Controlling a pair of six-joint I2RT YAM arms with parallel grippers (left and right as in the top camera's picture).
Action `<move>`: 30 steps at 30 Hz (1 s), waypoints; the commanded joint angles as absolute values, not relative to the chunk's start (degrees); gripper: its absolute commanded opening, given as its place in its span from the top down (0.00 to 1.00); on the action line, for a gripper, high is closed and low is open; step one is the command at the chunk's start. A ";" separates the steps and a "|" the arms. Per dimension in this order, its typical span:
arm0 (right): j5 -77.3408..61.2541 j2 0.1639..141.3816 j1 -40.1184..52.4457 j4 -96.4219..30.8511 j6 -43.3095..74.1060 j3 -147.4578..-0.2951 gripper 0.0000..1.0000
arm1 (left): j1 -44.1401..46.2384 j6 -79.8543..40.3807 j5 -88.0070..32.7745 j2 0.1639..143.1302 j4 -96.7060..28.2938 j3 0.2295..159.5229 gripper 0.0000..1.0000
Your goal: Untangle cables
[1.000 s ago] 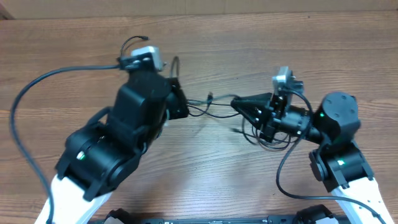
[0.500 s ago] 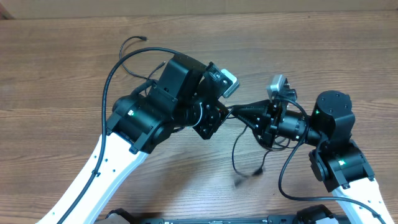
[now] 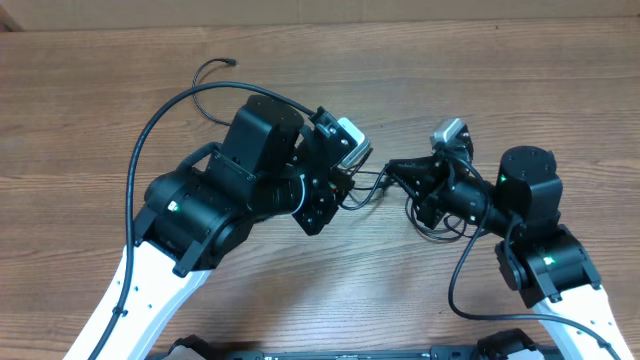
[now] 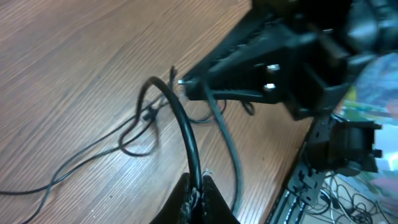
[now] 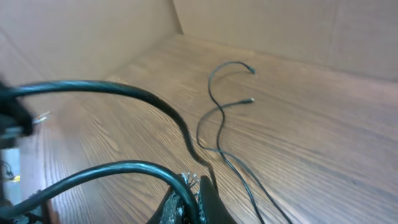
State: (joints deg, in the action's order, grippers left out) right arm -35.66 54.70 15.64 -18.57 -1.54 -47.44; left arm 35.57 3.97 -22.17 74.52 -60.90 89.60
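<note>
Thin black cables (image 3: 372, 186) run in a short tangle between my two grippers, with a loop (image 3: 432, 228) under the right one. My left gripper (image 3: 340, 188) is shut on one cable; in the left wrist view that cable (image 4: 185, 124) arcs up from the shut gripper (image 4: 199, 186) toward the right gripper's tip (image 4: 185, 84). More cable (image 4: 138, 132) lies knotted on the wood. My right gripper (image 3: 392, 167) is shut on a cable (image 5: 99, 87) too, which curves off to the left from the gripper (image 5: 198, 191). Two loose strands (image 5: 217, 130) end in small plugs (image 5: 251, 70).
The wooden table (image 3: 520, 80) stretches behind the arms to a cardboard wall (image 3: 320, 10). The left arm's own thick cable (image 3: 160, 110) loops over the back left. A black rail (image 3: 350, 354) lines the front edge.
My left arm has swung right, close to the right gripper. The cable end that dangled toward the front half a second ago is drawn up between the grippers. The right gripper shifted slightly.
</note>
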 commanded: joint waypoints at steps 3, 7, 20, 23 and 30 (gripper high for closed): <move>-34.89 57.01 17.10 -19.40 -1.83 -47.68 0.95 | 35.27 5.63 -26.68 73.80 -60.66 90.06 0.96; -36.07 57.91 18.00 -18.83 -1.85 -47.68 0.93 | 35.27 5.61 -27.09 73.80 -60.14 90.06 0.96; -39.55 58.87 20.01 -15.57 -1.80 -47.68 0.73 | 35.24 5.54 -33.06 73.80 -56.73 90.06 0.96; -39.53 58.85 20.18 -15.51 -1.80 -47.68 0.64 | 35.09 4.34 -31.14 73.80 -56.71 90.06 0.96; -28.45 59.02 20.18 -12.23 -1.78 -47.68 0.40 | 34.85 4.27 -37.95 73.80 -56.93 90.06 0.96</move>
